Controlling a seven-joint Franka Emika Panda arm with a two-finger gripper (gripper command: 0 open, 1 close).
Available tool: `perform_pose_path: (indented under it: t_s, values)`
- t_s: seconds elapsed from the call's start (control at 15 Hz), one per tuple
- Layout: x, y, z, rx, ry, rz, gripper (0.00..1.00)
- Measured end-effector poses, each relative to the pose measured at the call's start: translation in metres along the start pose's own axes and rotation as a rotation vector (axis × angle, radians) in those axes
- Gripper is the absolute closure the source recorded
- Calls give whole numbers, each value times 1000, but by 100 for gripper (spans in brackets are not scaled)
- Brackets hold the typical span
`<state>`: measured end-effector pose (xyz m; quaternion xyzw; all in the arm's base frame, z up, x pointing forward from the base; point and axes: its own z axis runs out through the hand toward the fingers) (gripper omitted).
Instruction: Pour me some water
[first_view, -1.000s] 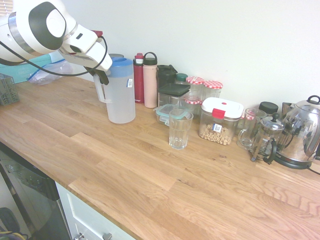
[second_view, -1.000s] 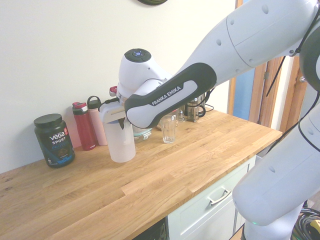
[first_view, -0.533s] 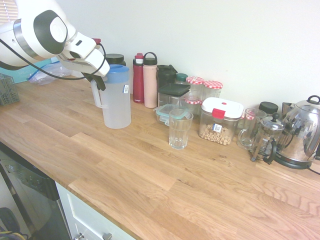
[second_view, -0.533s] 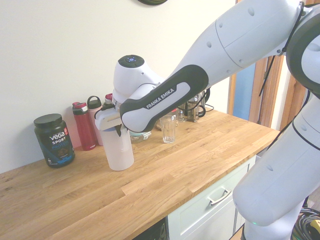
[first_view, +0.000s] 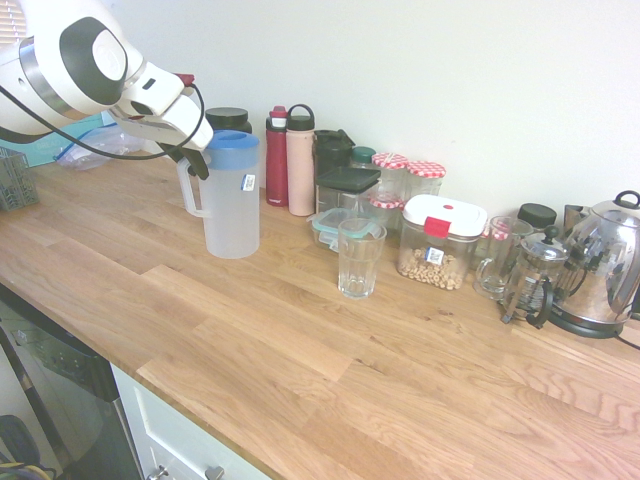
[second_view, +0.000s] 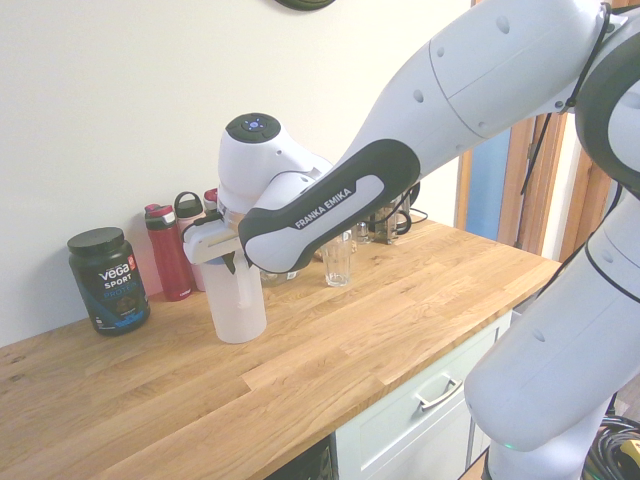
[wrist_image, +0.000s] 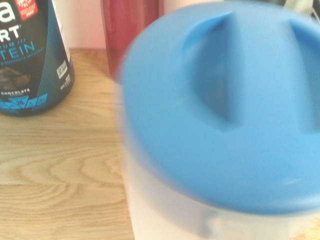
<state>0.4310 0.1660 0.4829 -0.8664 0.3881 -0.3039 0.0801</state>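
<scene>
The jug (first_view: 231, 193) is back down on the worktop (first_view: 300, 340), standing upright with its blue lid (wrist_image: 225, 115) on, and that is the news here: a second ago I had it lifted and closer to the glass (first_view: 360, 257), and now it sits a little further off toward the dark tub (second_view: 108, 279) and the red bottle (first_view: 277, 156), with the pink bottle (first_view: 300, 160) just behind it. My gripper (first_view: 190, 160) is up at the top of the jug's handle, and I read it as just starting to let go; whether the fingers are clear of the handle or touching it, I cannot tell from either side view, the dark tips sit right against the white plastic. The wrist view is filled by the blue lid, blurred, with the tub's label and the red bottle behind it. The glass stands alone on the worktop, well apart from the jug, in front of the jars (first_view: 410, 175) and the clear box with the red clip (first_view: 440, 240), and I cannot make out a water line in it from here. So my reading: if the pour has happened, this is the put-back and I only need to open fully and back away without tipping the jug; if it has not, I have set it down to take a better hold.
</scene>
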Motion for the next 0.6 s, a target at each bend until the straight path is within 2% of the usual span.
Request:
perform_pose_path:
  t_s: [0.27, 0.4, 0.6]
  values:
    - [6, 4, -23, -28, -40, 53, 0]
    - [9, 8, -54, -83, -133, 74, 0]
    - [15, 23, -85, -214, -284, 92, 0]
